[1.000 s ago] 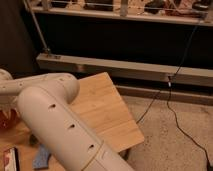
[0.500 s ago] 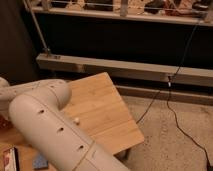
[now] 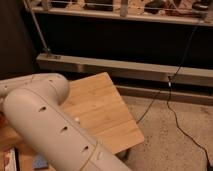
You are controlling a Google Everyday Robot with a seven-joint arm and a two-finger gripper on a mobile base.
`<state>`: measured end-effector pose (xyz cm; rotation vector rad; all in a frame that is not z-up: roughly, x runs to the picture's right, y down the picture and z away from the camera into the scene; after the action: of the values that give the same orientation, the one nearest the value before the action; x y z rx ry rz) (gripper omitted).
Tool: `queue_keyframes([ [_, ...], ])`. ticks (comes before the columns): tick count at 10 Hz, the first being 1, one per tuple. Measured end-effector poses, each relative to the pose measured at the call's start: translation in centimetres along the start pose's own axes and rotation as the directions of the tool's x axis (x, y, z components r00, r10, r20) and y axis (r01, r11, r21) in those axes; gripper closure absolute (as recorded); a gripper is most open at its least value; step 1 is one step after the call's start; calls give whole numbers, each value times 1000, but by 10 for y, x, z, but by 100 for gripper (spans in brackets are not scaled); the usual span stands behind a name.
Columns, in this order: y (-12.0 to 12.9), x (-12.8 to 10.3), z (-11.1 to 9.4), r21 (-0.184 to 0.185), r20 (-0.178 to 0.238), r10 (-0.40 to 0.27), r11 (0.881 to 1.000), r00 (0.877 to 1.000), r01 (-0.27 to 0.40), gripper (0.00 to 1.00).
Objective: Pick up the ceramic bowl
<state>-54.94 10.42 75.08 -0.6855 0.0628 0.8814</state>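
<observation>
My end effector is sitting outside this view, so I cannot tell how far it is open or whether it is holding anything. At the far left edge a thin sliver of reddish colour (image 3: pixel 2 120) is peeking out beside my arm (it could be the ceramic bowl, but I cannot tell, and the bowl is otherwise hidden from me). My arm (image 3: pixel 50 127), a thick pale tube with a row of small dark holes, is stretching across the lower left and covering most of the wooden surface (image 3: pixel 102 107). A small blue patch (image 3: pixel 40 161) is showing under my arm near the bottom edge. Further right, a black cable (image 3: pixel 172 107) is trailing over the speckled floor (image 3: pixel 175 145).
</observation>
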Motion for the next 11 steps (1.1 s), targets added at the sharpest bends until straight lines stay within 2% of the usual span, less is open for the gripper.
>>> queue_keyframes([
  [2, -26, 7, -31, -6, 13, 48, 999, 999, -48, 100],
  [6, -77, 17, -65, -12, 38, 129, 992, 991, -129, 100],
  [10, -109, 21, -87, -28, 70, 180, 984, 981, -178, 100],
  [11, -110, 21, -87, -28, 69, 182, 983, 981, -180, 100],
])
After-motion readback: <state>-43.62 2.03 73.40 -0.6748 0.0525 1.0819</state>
